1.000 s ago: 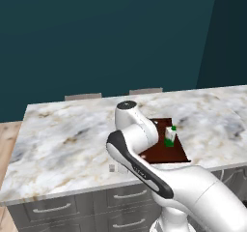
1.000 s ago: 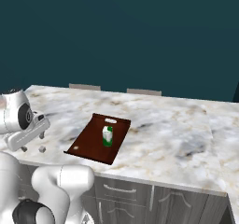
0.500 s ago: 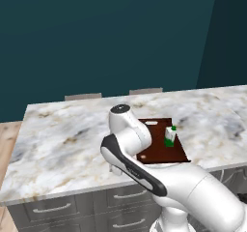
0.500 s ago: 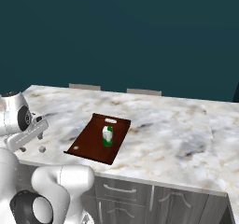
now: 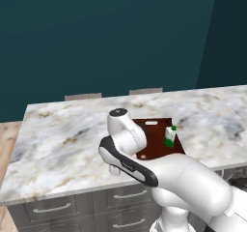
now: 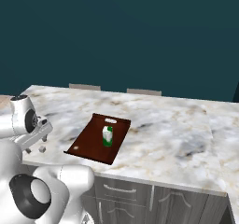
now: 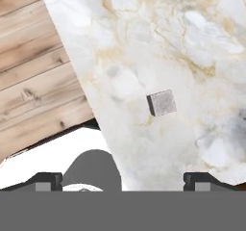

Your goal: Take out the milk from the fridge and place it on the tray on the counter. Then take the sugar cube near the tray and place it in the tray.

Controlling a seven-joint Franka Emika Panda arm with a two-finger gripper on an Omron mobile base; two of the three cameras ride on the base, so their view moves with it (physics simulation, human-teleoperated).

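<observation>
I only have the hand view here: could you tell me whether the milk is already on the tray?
Observer: Yes. The milk stands upright on the tray, toward the middle of it.
Operator: Thank you. Where is the sugar cube relative to that tray?
Observer: The sugar cube lies on the counter apart from the tray, off its long side near the corner away from the slot handle, near the counter's front edge.
Operator: And how does the gripper stand to the cube?
Observer: In the right base view the gripper hangs just beside the cube, jaws open, nothing held.
</observation>
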